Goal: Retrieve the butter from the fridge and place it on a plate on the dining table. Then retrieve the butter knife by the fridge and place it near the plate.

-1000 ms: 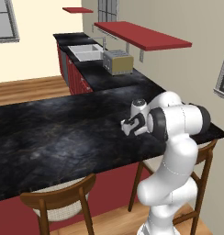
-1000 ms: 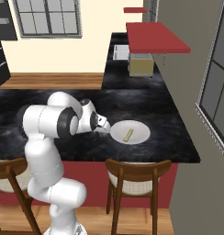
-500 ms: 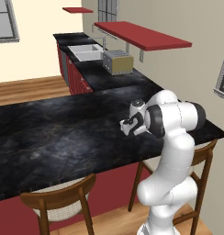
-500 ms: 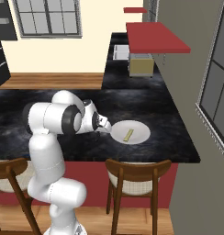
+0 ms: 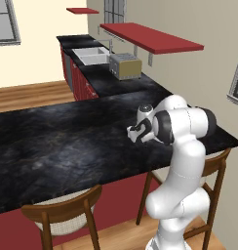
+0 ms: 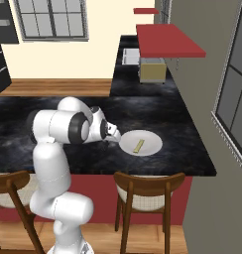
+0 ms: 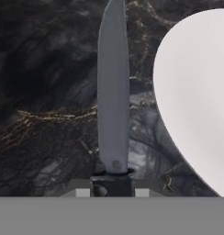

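Observation:
My gripper (image 6: 113, 138) is shut on the butter knife (image 7: 113, 92), a slim grey blade pointing away from the hand, with its dark handle between the jaws. It hangs low over the black marble dining table (image 5: 52, 141), just left of the white plate (image 6: 150, 141). In the hand view the plate (image 7: 201, 101) lies to the right of the blade, with a strip of table between them. The pale yellow butter (image 6: 139, 146) lies on the plate. In the left base view the gripper (image 5: 133, 134) sits in front of the arm's elbow, which hides the plate.
Wooden chairs (image 6: 148, 191) (image 5: 62, 215) stand tucked under the table's near edge. Beyond the table a counter carries a toaster (image 5: 125, 66) and a sink (image 5: 91, 54), under a red shelf (image 5: 150, 38). A wall with a window (image 6: 237, 94) runs along the right.
The arm has shifted only slightly, with the knife still in the gripper. Plate and butter have not moved.

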Robot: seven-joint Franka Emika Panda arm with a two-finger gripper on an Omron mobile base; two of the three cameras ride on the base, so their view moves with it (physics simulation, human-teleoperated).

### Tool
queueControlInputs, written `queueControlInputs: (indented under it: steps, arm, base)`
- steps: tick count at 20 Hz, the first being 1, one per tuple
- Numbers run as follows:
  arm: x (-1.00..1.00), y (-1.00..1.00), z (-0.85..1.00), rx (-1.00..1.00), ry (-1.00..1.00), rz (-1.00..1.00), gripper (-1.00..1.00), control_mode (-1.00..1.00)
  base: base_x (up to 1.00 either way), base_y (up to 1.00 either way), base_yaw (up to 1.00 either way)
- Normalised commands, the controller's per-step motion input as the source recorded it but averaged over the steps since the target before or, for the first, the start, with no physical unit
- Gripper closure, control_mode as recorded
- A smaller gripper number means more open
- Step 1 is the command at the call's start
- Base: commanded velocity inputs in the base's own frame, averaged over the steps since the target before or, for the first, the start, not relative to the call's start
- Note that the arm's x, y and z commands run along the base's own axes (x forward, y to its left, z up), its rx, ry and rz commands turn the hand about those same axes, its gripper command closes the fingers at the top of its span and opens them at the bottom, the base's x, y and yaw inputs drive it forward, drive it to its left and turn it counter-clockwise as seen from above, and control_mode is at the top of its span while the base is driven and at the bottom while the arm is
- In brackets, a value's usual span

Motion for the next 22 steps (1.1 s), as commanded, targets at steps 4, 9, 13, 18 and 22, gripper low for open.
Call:
queueControlInputs:
  steps: [4, 9, 13, 18, 22]
  arm:
    - [0.06, 0.0, -0.14, 0.0, -0.03, 0.0, -1.0, -1.0]
    - [0.03, 0.0, -0.1, 0.0, 0.0, 0.0, -1.0, -1.0]
    - [0.0, 0.0, 0.0, 0.0, 0.0, 0.0, -1.0, -1.0]
    - [0.0, 0.01, 0.0, 0.0, 0.0, 0.0, -1.0, -1.0]
    - [-0.08, 0.0, 0.15, 0.02, 0.03, -0.02, -1.0, -1.0]
  base:
    - [0.0, 0.0, 0.0]
    - [0.0, 0.0, 0.0]
    - [0.0, 0.0, 0.0]
    - [0.0, 0.0, 0.0]
    - [0.0, 0.0, 0.0]
